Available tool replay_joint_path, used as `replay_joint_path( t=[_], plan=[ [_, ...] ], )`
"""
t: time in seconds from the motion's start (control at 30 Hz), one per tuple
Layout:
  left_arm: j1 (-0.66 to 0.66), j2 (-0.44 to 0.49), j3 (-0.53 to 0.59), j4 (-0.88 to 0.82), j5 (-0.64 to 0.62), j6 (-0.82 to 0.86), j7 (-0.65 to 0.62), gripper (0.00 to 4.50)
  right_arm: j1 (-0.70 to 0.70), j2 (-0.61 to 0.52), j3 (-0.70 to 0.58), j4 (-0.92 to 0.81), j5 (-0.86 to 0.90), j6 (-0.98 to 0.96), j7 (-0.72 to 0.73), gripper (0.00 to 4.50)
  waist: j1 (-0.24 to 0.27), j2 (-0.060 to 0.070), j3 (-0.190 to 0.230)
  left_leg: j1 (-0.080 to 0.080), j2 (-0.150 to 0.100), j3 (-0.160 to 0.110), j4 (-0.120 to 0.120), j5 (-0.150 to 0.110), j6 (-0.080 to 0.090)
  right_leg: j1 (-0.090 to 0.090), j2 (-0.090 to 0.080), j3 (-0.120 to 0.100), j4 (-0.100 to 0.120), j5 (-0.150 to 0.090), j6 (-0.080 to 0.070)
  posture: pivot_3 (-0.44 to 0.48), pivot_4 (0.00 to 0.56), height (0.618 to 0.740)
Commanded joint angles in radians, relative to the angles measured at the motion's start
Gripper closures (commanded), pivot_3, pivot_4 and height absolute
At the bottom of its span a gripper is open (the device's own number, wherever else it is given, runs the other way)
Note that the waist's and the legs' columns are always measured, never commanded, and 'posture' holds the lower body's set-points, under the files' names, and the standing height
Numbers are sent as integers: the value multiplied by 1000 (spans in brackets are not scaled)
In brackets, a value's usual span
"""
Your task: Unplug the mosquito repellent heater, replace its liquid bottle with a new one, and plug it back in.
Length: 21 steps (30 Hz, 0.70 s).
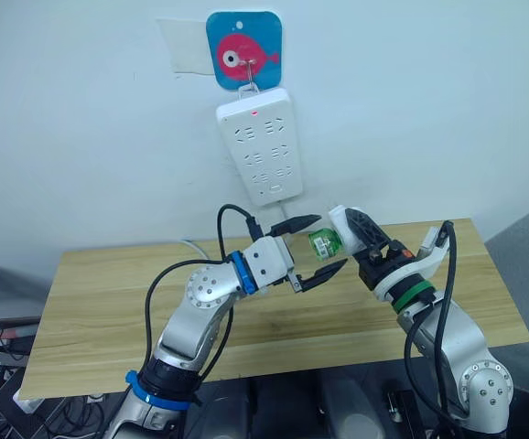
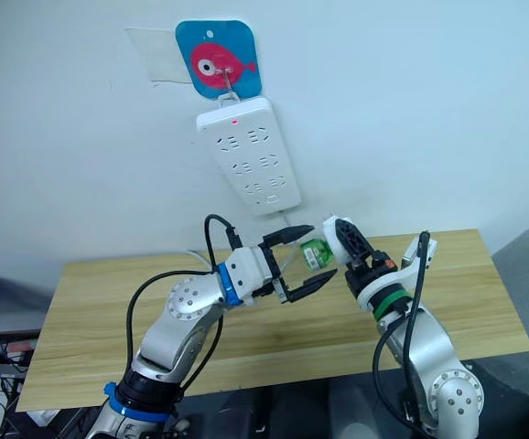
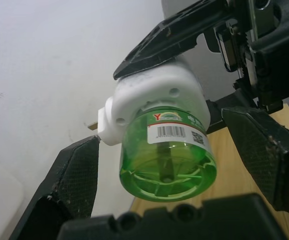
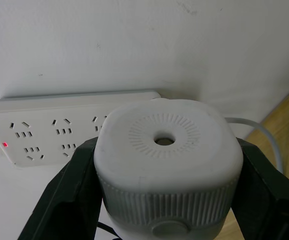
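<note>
My right gripper (image 1: 352, 234) is shut on the mosquito repellent heater (image 1: 340, 219), a white rounded unit held in the air above the wooden table (image 1: 109, 302). A green liquid bottle (image 1: 323, 243) is fitted in the heater and points toward my left gripper (image 1: 329, 242). That gripper is open, with one finger on each side of the bottle and a small gap to it. In the left wrist view the bottle (image 3: 167, 155) sits between the black fingers (image 3: 79, 170). The right wrist view shows the heater's round vent (image 4: 163, 141) between that gripper's fingers (image 4: 64, 200).
A long white power strip (image 1: 259, 146) with a red light hangs on the wall from a blue fish hook (image 1: 243, 50), above and behind both grippers. Its cable runs down onto the table top. The table ends near the front.
</note>
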Motion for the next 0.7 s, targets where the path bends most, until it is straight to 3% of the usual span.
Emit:
replay_joint_path(
  t=[0.03, 0.13, 0.27, 0.6, 0.7],
  plan=[
    [6, -8, -9, -14, 4, -3, 11, 201, -7, -7, 10, -57, 6, -23, 10, 1535, 0, 0, 0, 0, 0, 0, 0, 0, 0, 0, 0, 0, 0, 0, 0, -187, 276, 740],
    [6, -16, -12, -20, 3, 6, 21, 886, -6, -13, 17, -59, 7, -32, 9, 1535, 0, 0, 0, 0, 0, 0, 0, 0, 0, 0, 0, 0, 0, 0, 0, -187, 276, 740],
    [8, -19, -9, -24, 3, 19, 33, 2168, -8, -18, 23, -58, 6, -39, 9, 1535, 0, 0, 0, 0, 0, 0, 0, 0, 0, 0, 0, 0, 0, 0, 0, -187, 276, 740],
    [4, -14, 1, -16, 4, 24, 38, 2208, -11, -32, 36, -55, 9, -53, 13, 1535, 0, 0, 0, 0, 0, 0, 0, 0, 0, 0, 0, 0, 1, 0, 0, -184, 276, 740],
    [-7, 3, 7, -7, -17, 11, 0, 2208, -11, -79, 31, -50, 40, -23, 29, 492, 0, 0, 0, 0, 0, 0, 0, 0, 0, 0, 0, 0, 1, 0, 0, -186, 273, 740]
  ],
)
